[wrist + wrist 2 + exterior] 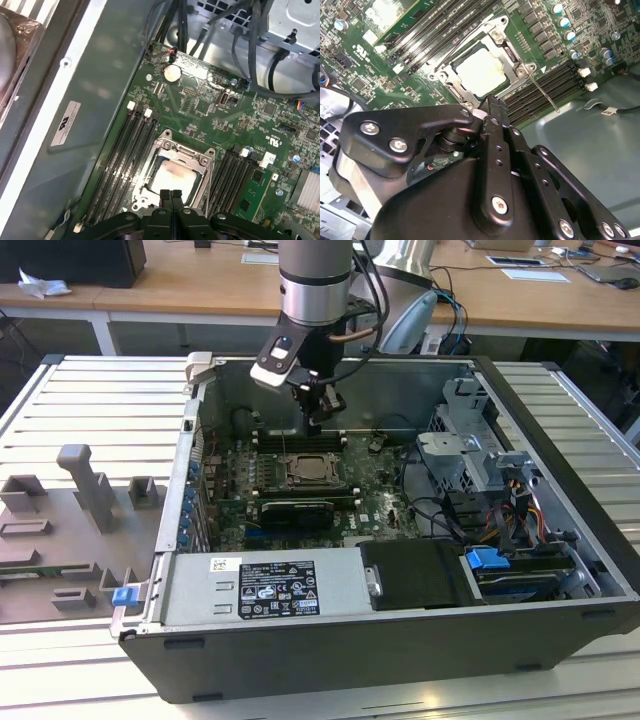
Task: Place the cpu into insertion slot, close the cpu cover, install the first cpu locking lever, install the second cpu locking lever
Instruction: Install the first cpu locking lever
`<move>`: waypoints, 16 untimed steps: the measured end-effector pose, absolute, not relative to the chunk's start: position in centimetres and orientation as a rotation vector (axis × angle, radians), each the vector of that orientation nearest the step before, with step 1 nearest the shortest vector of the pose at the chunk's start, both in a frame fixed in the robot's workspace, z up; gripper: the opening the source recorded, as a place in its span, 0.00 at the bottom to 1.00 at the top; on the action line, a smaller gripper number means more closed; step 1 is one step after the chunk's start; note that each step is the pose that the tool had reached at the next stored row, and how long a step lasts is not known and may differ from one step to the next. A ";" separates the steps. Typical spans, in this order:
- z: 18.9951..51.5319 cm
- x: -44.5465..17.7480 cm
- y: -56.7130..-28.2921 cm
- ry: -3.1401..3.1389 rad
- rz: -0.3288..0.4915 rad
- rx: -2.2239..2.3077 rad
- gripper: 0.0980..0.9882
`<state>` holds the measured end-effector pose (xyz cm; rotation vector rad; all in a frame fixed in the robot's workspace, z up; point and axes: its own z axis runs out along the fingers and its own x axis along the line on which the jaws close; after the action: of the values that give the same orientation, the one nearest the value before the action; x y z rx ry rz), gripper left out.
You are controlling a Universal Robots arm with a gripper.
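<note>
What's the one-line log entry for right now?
cpu: seated in insertion slot | cpu cover: down around cpu | tool: shut, tips at slot's edge

Exterior view: bright, even light from overhead. You will see the pale ribbed metal table [90, 400] run near white along its edges at the exterior view's left and right. The inside of the open dark grey computer case [420, 680] sits in shade, deepest under its far wall. The arm's silvery wrist sleeve [314, 285] carries a vertical highlight.

Second wrist view: the pale silver-beige square cpu [479, 71] is almost washed out. The black gripper [490, 102] reads as a dark mass with glints on its screw heads.

First wrist view: note pale streaks of glare across the green circuit board [200, 107]. The case's grey side wall [105, 95] shows soft mottled reflections.
</note>
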<state>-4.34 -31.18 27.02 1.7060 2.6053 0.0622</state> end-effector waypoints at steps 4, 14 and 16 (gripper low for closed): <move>27.0 -4.3 -31.2 2.629 0.063 1.670 0.01; 27.0 -4.3 -31.2 2.690 0.064 1.573 0.01; 27.0 -4.3 -31.2 2.701 0.065 1.554 0.01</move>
<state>-4.34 -31.20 27.02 1.5544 2.7011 0.0645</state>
